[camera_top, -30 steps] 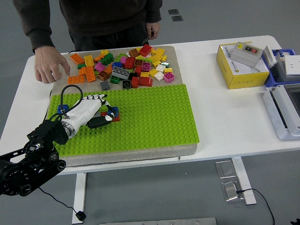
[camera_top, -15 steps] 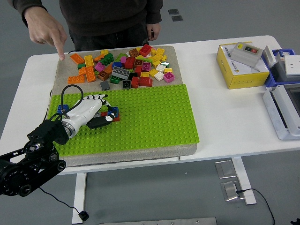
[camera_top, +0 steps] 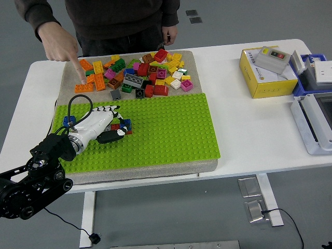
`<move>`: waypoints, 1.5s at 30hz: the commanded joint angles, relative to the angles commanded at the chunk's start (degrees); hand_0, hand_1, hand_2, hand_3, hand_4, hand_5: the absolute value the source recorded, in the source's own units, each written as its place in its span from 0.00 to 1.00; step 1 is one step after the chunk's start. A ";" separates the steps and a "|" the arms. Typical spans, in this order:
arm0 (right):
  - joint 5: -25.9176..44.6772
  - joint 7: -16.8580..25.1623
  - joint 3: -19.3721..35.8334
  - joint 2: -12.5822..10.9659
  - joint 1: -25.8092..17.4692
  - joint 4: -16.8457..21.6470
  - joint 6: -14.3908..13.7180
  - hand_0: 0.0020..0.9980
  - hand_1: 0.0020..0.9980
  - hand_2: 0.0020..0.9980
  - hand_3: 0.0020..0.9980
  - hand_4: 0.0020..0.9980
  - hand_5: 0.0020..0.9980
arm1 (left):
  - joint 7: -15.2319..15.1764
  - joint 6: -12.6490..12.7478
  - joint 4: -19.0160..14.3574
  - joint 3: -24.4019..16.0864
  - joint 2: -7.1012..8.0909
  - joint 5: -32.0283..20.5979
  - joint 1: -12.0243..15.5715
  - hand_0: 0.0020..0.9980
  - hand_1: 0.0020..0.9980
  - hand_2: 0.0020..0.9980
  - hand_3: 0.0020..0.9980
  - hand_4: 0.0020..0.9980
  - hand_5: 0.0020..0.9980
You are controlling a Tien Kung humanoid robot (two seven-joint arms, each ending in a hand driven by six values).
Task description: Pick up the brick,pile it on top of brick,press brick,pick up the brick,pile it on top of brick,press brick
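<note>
The left hand [camera_top: 98, 124] lies palm down on the green baseplate [camera_top: 166, 129], fingers curled over a small stack of bricks [camera_top: 122, 125] at its 3 o'clock. One blue brick [camera_top: 69, 121] sits at its 9 o'clock. At 12 o'clock, one loose brick pile [camera_top: 140, 72] covers the mat. One person's hand [camera_top: 61, 44] points a finger down at an orange brick [camera_top: 83, 87]. One yellow box [camera_top: 267, 72] stands on the table [camera_top: 249, 140], far off at 3 o'clock.
</note>
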 joint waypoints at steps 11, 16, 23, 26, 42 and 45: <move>-0.15 -0.03 0.04 0.06 -0.12 -0.02 0.00 0.60 0.52 0.52 0.68 0.13 0.92 | -0.07 0.30 0.56 0.22 -0.29 -0.71 0.34 1.00 1.00 1.00 0.63 0.56 0.91; -0.27 -0.06 0.12 0.08 -0.19 -0.01 -0.02 0.60 0.52 0.52 0.68 0.14 0.92 | -0.11 0.55 0.77 0.10 -0.40 -0.62 0.58 1.00 1.00 1.00 0.63 0.56 0.91; -0.46 -0.16 0.28 0.08 -0.32 0.02 -0.12 0.60 0.52 0.52 0.68 0.13 0.92 | -0.29 0.54 -0.33 -1.06 0.23 -0.17 0.77 1.00 1.00 1.00 0.62 0.55 0.90; -0.70 -0.26 0.48 0.06 -0.39 0.03 -0.17 0.60 0.52 0.52 0.68 0.13 0.92 | -0.23 0.36 -1.38 -1.75 0.92 -0.26 0.79 1.00 1.00 1.00 0.62 0.55 0.90; -1.45 -0.57 1.23 0.17 -0.52 0.07 -0.30 0.60 0.52 0.52 0.68 0.14 0.92 | 0.14 -1.10 -6.53 -4.46 4.62 -3.63 0.97 1.00 1.00 1.00 0.61 0.55 0.90; -2.13 -0.78 1.64 0.16 -0.49 0.08 -0.31 0.60 0.52 0.52 0.68 0.14 0.92 | -1.22 -1.02 -9.93 -7.19 7.52 -5.88 0.69 1.00 1.00 1.00 0.61 0.55 0.90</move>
